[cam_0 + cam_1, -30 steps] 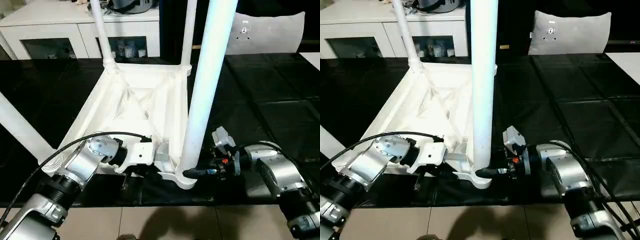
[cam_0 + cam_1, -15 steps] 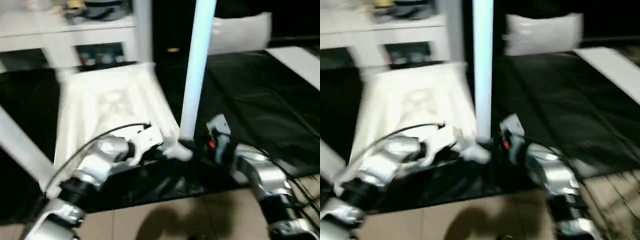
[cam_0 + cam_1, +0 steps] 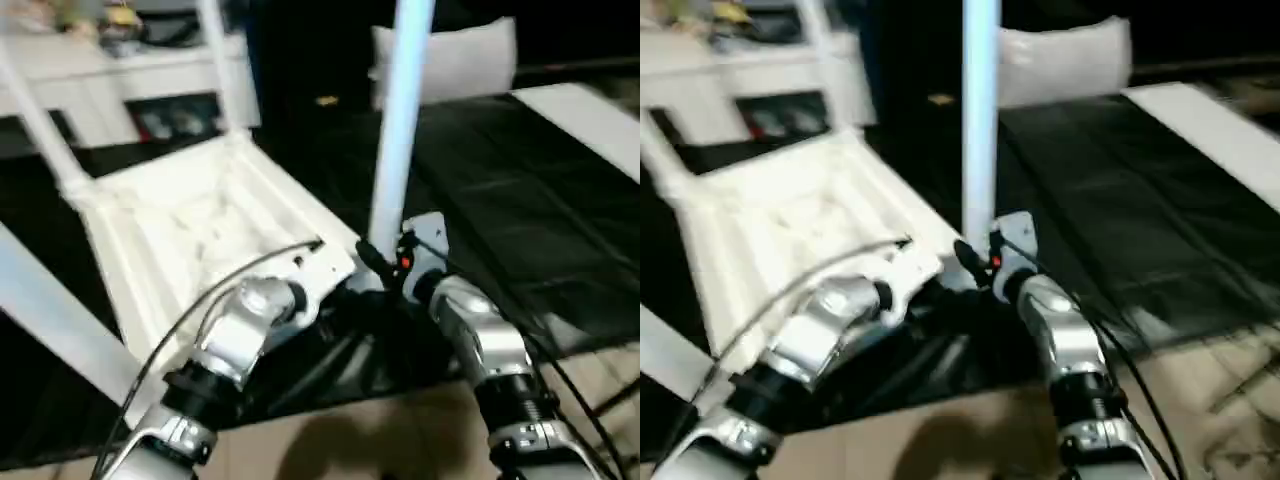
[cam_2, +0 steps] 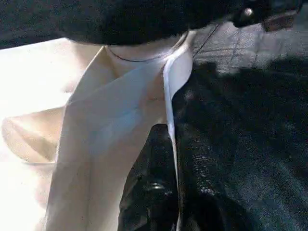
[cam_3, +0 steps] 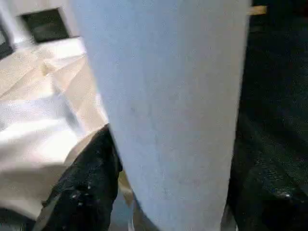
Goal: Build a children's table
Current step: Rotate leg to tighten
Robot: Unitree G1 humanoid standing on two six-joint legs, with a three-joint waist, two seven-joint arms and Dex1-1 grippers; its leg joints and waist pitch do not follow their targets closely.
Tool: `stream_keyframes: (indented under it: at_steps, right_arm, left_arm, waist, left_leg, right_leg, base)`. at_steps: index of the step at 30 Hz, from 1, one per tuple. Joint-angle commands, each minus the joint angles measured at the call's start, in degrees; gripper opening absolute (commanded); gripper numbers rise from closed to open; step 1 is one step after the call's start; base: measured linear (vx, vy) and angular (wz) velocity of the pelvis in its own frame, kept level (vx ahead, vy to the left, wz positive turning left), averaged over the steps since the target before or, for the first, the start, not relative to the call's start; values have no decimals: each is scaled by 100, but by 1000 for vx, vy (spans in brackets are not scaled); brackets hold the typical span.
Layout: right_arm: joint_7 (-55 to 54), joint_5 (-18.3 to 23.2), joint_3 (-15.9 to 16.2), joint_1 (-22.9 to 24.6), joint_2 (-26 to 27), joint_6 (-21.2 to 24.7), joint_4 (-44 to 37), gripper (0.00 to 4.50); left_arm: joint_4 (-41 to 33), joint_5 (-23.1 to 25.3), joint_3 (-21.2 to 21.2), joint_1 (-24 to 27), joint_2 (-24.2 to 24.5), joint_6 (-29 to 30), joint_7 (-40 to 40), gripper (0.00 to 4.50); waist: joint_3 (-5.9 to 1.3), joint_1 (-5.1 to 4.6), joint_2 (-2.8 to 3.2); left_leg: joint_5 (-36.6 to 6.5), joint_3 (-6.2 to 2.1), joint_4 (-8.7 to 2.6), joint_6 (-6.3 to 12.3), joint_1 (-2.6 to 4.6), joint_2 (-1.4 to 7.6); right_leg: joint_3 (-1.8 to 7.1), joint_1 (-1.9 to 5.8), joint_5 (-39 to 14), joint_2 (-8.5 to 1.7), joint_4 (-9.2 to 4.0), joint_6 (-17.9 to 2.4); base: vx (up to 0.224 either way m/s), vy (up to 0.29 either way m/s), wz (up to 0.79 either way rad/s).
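The white table top [image 3: 190, 215] lies upside down on the black surface, ribbed underside up. Its near corner carries an upright leg [image 3: 400, 120]. My right gripper [image 3: 378, 262] is loosening on that leg's base; in the right wrist view the leg [image 5: 168, 110] sits between my black fingers [image 5: 86, 178]. My left gripper [image 3: 340, 290] is shut on the top's near rim beside that corner, and the left wrist view shows one finger [image 4: 149, 192] against the rim [image 4: 171, 96]. Two more legs [image 3: 225, 70] [image 3: 40, 125] stand at the far corners. Another leg [image 3: 50, 310] slants at the left.
The black-covered work surface [image 3: 520, 200] stretches off to the right. A white cabinet with glass doors [image 3: 110, 70] stands behind it, and a white cushion-like panel [image 3: 460, 55] sits at the back right. Tan floor [image 3: 330, 440] lies below the surface's near edge.
The whole picture has swung and tilted, so the camera has moved. My left gripper keeps its hold at the same near corner while my right one loosens on the leg there, and my forearms now reach in closer together.
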Motion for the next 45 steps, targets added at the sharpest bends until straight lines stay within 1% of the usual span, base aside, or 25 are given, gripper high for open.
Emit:
stream_keyframes:
  at_steps: [1, 2, 3, 4, 5, 6, 7, 8, 10, 11, 13, 16, 18, 19, 22, 23, 25, 26, 28, 29, 31, 36, 37, 41, 45]
  right_arm:
    - [746, 204, 209, 245, -169, -44, -205, 331]
    - [955, 252, 208, 303, -289, -80, -296, 343]
    - [955, 252, 208, 303, -289, -80, -296, 352]
    - [1181, 305, 210, 353, -425, -74, -388, 361]
    - [1946, 506, 243, 514, -887, -59, -722, 361]
    - [1956, 509, 244, 516, -893, -58, -726, 367]
    - [2214, 537, 282, 548, -1080, -48, -812, 382]
    - [2374, 551, 311, 562, -1198, -58, -848, 394]
    - [2807, 508, 424, 578, -1520, -274, -890, 394]
    - [2948, 481, 462, 574, -1623, -388, -882, 394]
    - [3251, 461, 513, 542, -1795, -508, -842, 394]
    - [3637, 527, 574, 461, -1959, -537, -782, 394]
    - [4005, 615, 634, 295, -2056, -478, -673, 394]
    - [4126, 644, 661, 207, -2069, -451, -603, 394]
    - [4307, 689, 720, 83, -2067, -456, -481, 379]
    - [4505, 754, 783, 25, -2046, -446, -390, 367]
    - [4640, 796, 814, 1, -2038, -408, -346, 351]
    - [4879, 809, 929, 5, -2080, -308, -363, 343]
    - [4986, 812, 975, 3, -2094, -255, -365, 323]
    - [5102, 823, 1021, -14, -2094, -190, -346, 315]
    - [5131, 822, 1039, -26, -2090, -165, -332, 297]
    - [5245, 844, 1126, -95, -2062, -150, -243, 260]
    - [5254, 846, 1133, -96, -2059, -150, -244, 242]
    - [5387, 896, 1162, -79, -2049, -22, -285, 225]
    - [5413, 938, 1155, 13, -2063, 87, -399, 204]
  left_arm:
    - [-22, -41, -4, -134, 193, -515, -226, 0]
    - [11, -53, 7, -128, 266, -620, -306, 0]
    - [11, -53, 7, -128, 266, -620, -306, 0]
    - [38, -59, 16, -122, 333, -661, -383, 0]
    - [126, -56, -33, -86, 608, -1000, -705, 0]
    - [127, -56, -34, -86, 611, -1005, -710, 0]
    - [156, -65, -59, -74, 704, -1111, -836, 0]
    - [170, -81, -78, -67, 763, -1163, -911, 0]
    - [208, -177, -152, -45, 933, -1438, -1238, 0]
    - [227, -214, -184, -35, 999, -1593, -1374, 0]
    - [308, -289, -244, -44, 1101, -1913, -1616, 0]
    - [352, -354, -318, -45, 1237, -2100, -1966, 0]
    - [393, -370, -428, -67, 1401, -2363, -2342, 0]
    - [405, -383, -471, -83, 1459, -2462, -2496, 0]
    - [374, -451, -540, -93, 1539, -2598, -2783, 0]
    - [328, -504, -608, -96, 1593, -2684, -2990, 0]
    - [326, -523, -640, -104, 1616, -2748, -3089, 0]
    - [317, -518, -694, -115, 1643, -2803, -3199, 0]
    - [318, -514, -709, -119, 1643, -2823, -3240, 0]
    - [317, -519, -724, -126, 1641, -2853, -3285, 0]
    - [315, -525, -728, -130, 1640, -2861, -3305, 0]
    - [312, -564, -748, -152, 1650, -2904, -3423, 0]
    - [307, -567, -750, -151, 1654, -2906, -3431, 0]
    - [310, -586, -754, -147, 1667, -2887, -3473, 0]
    - [269, -690, -669, -94, 1629, -2710, -3441, 0]
  waist:
    - [-416, 59, -69]
    - [-415, 85, -95]
    - [-436, 98, -97]
    - [-469, 124, -81]
    - [-487, 158, -80]
    - [-479, 180, -92]
    - [-479, 221, -98]
    - [-472, 248, -92]
    - [-458, 282, -147]
    - [-452, 303, -145]
    - [-438, 327, -186]
    - [-417, 369, -166]
    - [-414, 425, -208]
    - [-414, 425, -208]
    - [-427, 501, -201]
    - [-439, 521, -206]
    - [-450, 553, -201]
    - [-458, 581, -214]
    - [-467, 613, -226]
    - [-468, 632, -213]
    - [-464, 640, -226]
    - [-458, 669, -223]
    - [-458, 669, -223]
    - [-462, 699, -218]
    - [-466, 723, -213]
  left_leg:
    - [-485, 44, -375, 550, -158, 103]
    - [-478, 75, -365, 680, -160, 109]
    - [-442, 82, -362, 731, -140, 108]
    - [-142, 66, -343, 847, -191, 102]
    - [92, 80, -312, 1003, -183, 107]
    - [159, 74, -305, 1092, -200, 101]
    - [227, 98, -287, 1207, -183, 105]
    - [228, 106, -289, 1245, -186, 115]
    - [141, 126, -297, 1189, -200, 105]
    - [80, 135, -302, 1120, -203, 105]
    - [-82, 148, -307, 1022, -214, 101]
    - [-311, 156, -330, 903, -186, 127]
    - [-458, 162, -348, 811, -167, 136]
    - [-458, 162, -348, 811, -167, 136]
    - [-367, 178, -344, 757, -117, 169]
    - [-271, 173, -342, 761, -142, 173]
    - [-186, 174, -332, 816, -138, 185]
    - [-146, 182, -323, 843, -133, 183]
    - [-42, 179, -316, 862, -145, 183]
    - [-20, 177, -312, 859, -149, 182]
    - [-62, 186, -314, 839, -150, 181]
    - [-196, 189, -333, 661, -150, 171]
    - [-196, 189, -333, 661, -150, 171]
    - [-119, 185, -325, 687, -151, 181]
    - [-132, 187, -327, 641, -145, 181]
  right_leg:
    - [330, 359, -1938, -202, -396, -460]
    - [378, 347, -1616, -171, -336, -693]
    - [404, 346, -1470, -179, -306, -809]
    - [424, 396, -1091, -187, -227, -980]
    - [432, 374, -823, -195, -201, -1085]
    - [428, 394, -765, -188, -198, -1093]
    - [441, 369, -711, -191, -184, -1128]
    - [443, 374, -791, -207, -188, -1139]
    - [438, 382, -1071, -213, -215, -1089]
    - [449, 377, -1246, -221, -223, -1038]
    - [458, 362, -1560, -219, -247, -933]
    - [481, 324, -1786, -208, -253, -909]
    - [493, 315, -1993, -216, -261, -868]
    - [493, 315, -1993, -216, -261, -868]
    - [532, 268, -1758, -211, -228, -985]
    - [538, 292, -1599, -216, -189, -1044]
    - [541, 288, -1363, -211, -162, -1130]
    - [540, 285, -1277, -208, -152, -1162]
    - [543, 296, -1178, -211, -128, -1195]
    - [542, 298, -1171, -214, -124, -1193]
    - [542, 299, -1248, -217, -138, -1170]
    - [540, 306, -1563, -221, -184, -1026]
    - [540, 306, -1563, -221, -184, -1026]
    - [539, 297, -1465, -208, -167, -1040]
    - [538, 299, -1493, -208, -166, -1020]
  base:
    - [0, 0, 0]
    - [0, 0, 0]
    - [0, 0, 0]
    - [0, 0, 0]
    - [0, 0, 0]
    - [0, 0, 0]
    - [0, 0, 0]
    - [0, 0, 0]
    - [0, 0, 0]
    - [0, 0, 0]
    - [0, 0, 0]
    - [0, 0, 0]
    - [0, 0, 0]
    - [0, 0, 0]
    - [0, 0, 0]
    - [0, 0, 0]
    - [0, 0, 0]
    - [0, 0, 0]
    - [0, 0, 0]
    - [0, 0, 0]
    - [0, 0, 0]
    - [0, 0, 0]
    - [0, 0, 0]
    - [0, 0, 0]
    - [0, 0, 0]
